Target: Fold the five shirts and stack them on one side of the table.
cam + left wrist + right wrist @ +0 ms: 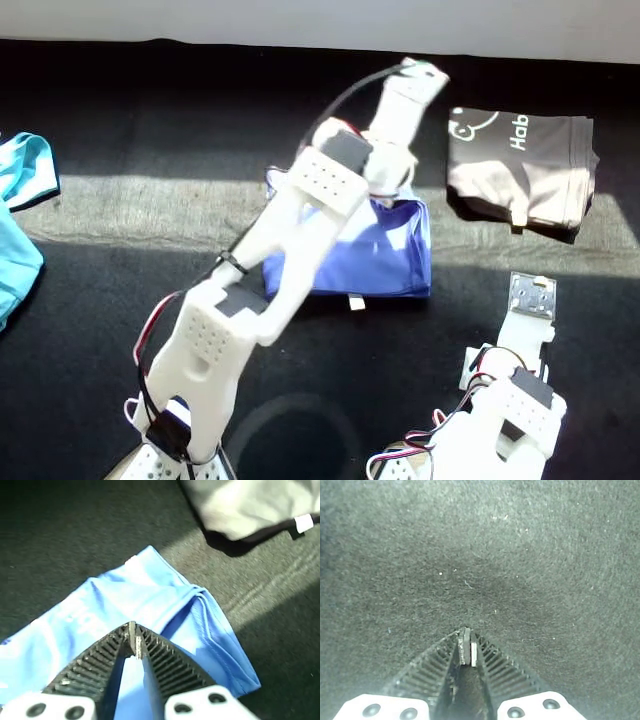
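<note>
The left gripper (135, 640), nearest the lens in its wrist view, has its toothed fingers closed tip to tip with nothing visible between them. It is poised above the blue shirt (165, 605); whether the tips touch the cloth cannot be told. The blue shirt lies near the middle of the black table (120, 100), folded into a compact rectangle with layered edges along one side, and in the high view the left arm (300, 230) stretched over it hides part of it. Beyond it toward the far right, near but not touching, lies a dark shirt (520, 170), likewise folded, with a small label (519, 218) at its edge. At the table's left edge a turquoise shirt (20, 200) lies loose and unfolded, well apart from the other two. The right gripper (467, 652) is closed and empty, held over bare table on the near right. Judged progress: two shirts are folded and none stacked. The blue shirt has yet to go onto the dark shirt, and three of the five, the turquoise shirt among them, remain to be folded.
</note>
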You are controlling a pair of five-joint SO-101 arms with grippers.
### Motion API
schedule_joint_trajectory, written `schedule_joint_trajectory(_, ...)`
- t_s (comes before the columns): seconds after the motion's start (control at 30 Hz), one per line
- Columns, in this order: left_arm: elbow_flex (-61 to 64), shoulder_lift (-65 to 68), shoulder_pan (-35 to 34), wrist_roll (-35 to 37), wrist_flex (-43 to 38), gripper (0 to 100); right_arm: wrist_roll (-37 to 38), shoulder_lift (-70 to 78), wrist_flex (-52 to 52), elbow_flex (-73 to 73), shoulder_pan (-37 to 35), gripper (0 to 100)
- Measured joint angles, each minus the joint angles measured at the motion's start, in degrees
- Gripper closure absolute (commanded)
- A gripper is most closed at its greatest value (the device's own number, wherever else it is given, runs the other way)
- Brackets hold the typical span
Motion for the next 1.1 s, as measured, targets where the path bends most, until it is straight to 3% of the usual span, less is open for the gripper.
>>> schedule_joint_trajectory(0.43,-0.2,9.0,-0.3,0.0,-1.7,99,0.0,0.0,0.0,0.0,0.0,99.2)
schedule_joint_trajectory(0.9,-0.4,14.3,4.1,0.1,-30.6,99,0.0,0.0,0.0,0.0,0.0,99.2)
schedule_joint_trajectory(1.1,-2.4,14.6,-0.1,0.1,-33.3,99,0.0,0.0,0.0,0.0,0.0,99.2)
